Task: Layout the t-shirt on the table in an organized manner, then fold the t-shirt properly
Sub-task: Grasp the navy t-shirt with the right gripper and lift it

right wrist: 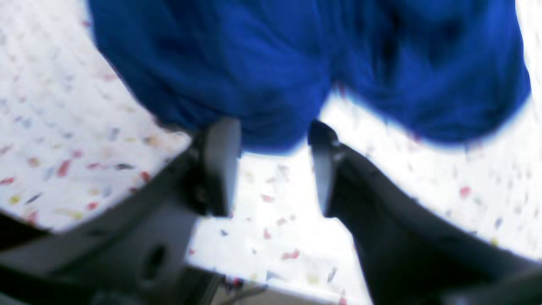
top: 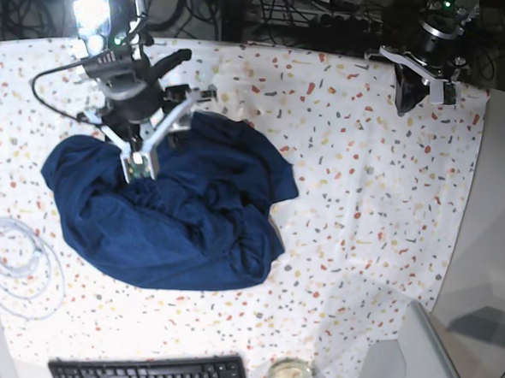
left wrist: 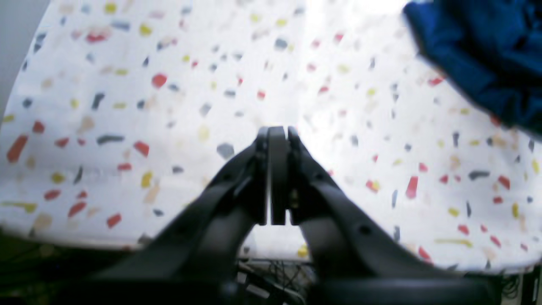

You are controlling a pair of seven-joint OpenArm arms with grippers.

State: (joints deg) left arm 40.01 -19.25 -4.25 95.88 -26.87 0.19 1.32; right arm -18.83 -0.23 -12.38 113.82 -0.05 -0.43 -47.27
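The dark navy t-shirt [top: 173, 218] lies crumpled in a heap on the left half of the speckled white table [top: 365, 179]. My right gripper [top: 137, 166] hangs over the heap's upper left part. In the right wrist view this right gripper [right wrist: 272, 125] is open, and a fold of the t-shirt [right wrist: 275, 63] reaches between its fingertips [right wrist: 222, 161]. My left gripper [left wrist: 277, 132] is shut on nothing, low over the bare table [left wrist: 169, 106], and the t-shirt [left wrist: 487, 55] shows only at the top right. In the base view the left gripper [top: 410, 102] sits near the table's far right corner.
A coil of white cable [top: 16, 264] lies at the table's left edge. A black keyboard [top: 151, 373] and a small glass jar [top: 288, 375] sit at the near edge. A bare grey surface [top: 488, 255] borders the right side, and cables run behind the far edge.
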